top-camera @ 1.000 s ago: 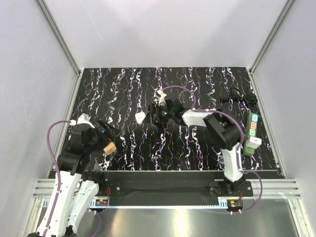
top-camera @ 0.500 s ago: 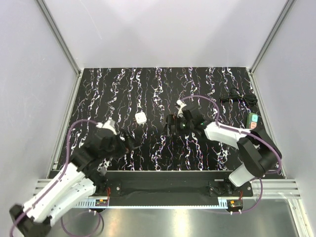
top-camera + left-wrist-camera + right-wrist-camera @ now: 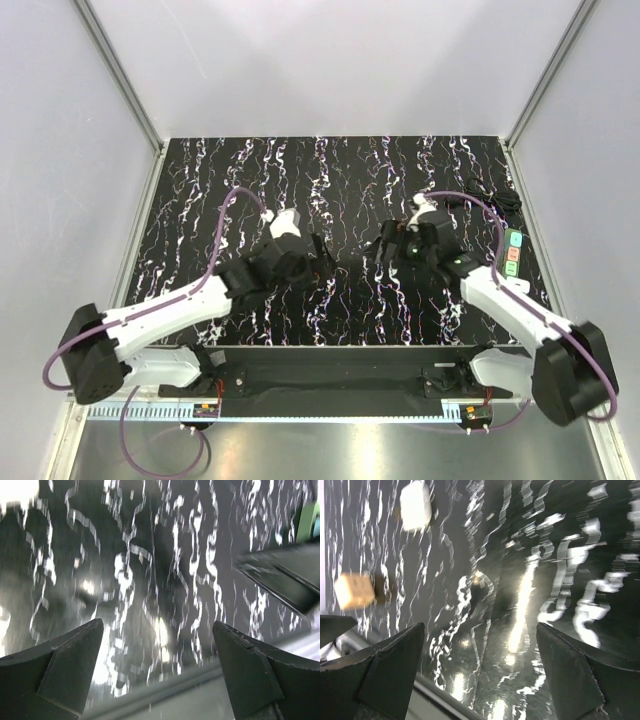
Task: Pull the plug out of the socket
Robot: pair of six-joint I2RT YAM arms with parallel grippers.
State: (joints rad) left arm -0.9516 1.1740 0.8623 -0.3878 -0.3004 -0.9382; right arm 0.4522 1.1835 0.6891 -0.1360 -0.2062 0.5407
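The socket [image 3: 512, 253], a dark-green strip with coloured switches, lies along the table's right edge, and my right forearm crosses its near end. The plug cannot be told apart from that white forearm. A green sliver of the socket [image 3: 307, 520] shows at the top right of the left wrist view. My left gripper [image 3: 323, 262] [image 3: 156, 625] hangs open over the middle of the table, pointing right. My right gripper [image 3: 384, 246] [image 3: 480, 626] faces it, open and a short gap away. Neither holds anything, and both are well left of the socket.
A coiled black cable [image 3: 488, 196] lies at the back right, behind the socket. In the right wrist view a white cube [image 3: 415, 505] and a tan block [image 3: 354, 590] rest on the black marbled table [image 3: 350, 170]. White walls surround the table on three sides.
The left arm has reached out from the near left corner to the table's middle. The right gripper has drawn back to the right as its arm stretched out low. Both stayed open.
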